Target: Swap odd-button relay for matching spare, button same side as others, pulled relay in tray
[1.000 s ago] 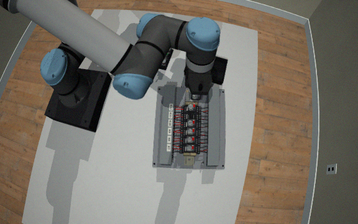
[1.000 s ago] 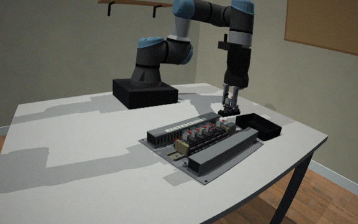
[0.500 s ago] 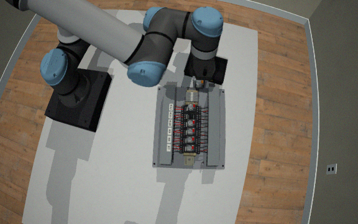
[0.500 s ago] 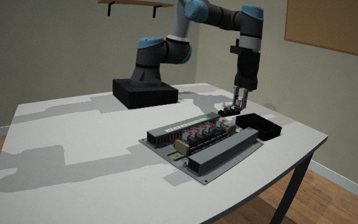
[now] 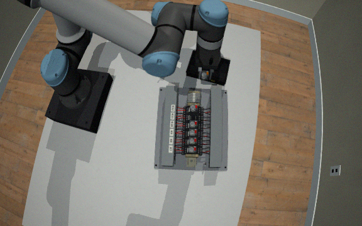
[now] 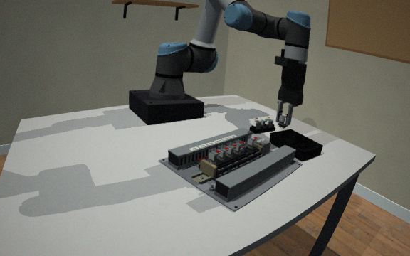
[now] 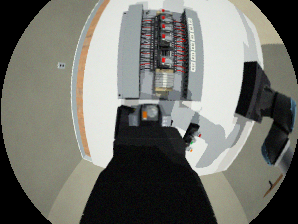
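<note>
My gripper (image 5: 205,75) (image 6: 283,121) (image 7: 149,109) is shut on a grey relay with an orange test button. It holds the relay in the air, seen against the tray (image 5: 224,69) (image 6: 309,153) in the top view and above the tray's back edge in the exterior view. The row has an empty socket (image 5: 193,117) (image 7: 165,50) at K11. The relay at K12 (image 5: 193,108) and the relay at K10 (image 5: 192,124) have red buttons, like the others in the row. A dark holder (image 6: 262,129) (image 7: 190,134) bears spare relays with red, green and orange buttons. The tray's inside is partly hidden.
Two grey wire ducts (image 5: 168,125) (image 5: 216,125) flank the row on the mounting plate. A beige end block with pale terminals (image 5: 194,96) (image 7: 164,80) stands between K12 and the tray. The holder is hidden under the arm in the top view.
</note>
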### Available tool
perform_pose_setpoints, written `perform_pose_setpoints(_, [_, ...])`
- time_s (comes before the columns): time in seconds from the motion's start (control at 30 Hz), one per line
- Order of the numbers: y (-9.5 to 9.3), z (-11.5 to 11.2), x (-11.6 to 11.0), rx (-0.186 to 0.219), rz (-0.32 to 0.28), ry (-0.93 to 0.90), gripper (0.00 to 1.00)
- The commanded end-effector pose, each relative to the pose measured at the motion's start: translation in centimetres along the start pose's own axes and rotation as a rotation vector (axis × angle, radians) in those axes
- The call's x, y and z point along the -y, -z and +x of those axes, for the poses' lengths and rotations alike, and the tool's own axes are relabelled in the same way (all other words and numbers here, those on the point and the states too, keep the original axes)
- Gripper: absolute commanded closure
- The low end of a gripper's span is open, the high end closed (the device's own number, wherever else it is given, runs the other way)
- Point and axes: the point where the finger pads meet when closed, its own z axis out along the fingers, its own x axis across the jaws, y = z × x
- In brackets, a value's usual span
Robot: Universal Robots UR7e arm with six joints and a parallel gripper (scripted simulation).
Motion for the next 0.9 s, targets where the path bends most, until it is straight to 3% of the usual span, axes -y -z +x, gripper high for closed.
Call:
perform_pose_setpoints(0.0, [-0.6,-1.1,-3.5,0.001,0.001,0.0,1.0])
perform_pose_setpoints(0.33, [-0.6,-1.1,-3.5,0.001,0.001,0.0,1.0])
perform_pose_setpoints(0.5, [-1.7,-2.6,-9.1,0.001,0.001,0.0,1.0])
perform_pose_setpoints(0.87, [-1.7,-2.6,-9.1,0.001,0.001,0.0,1.0])
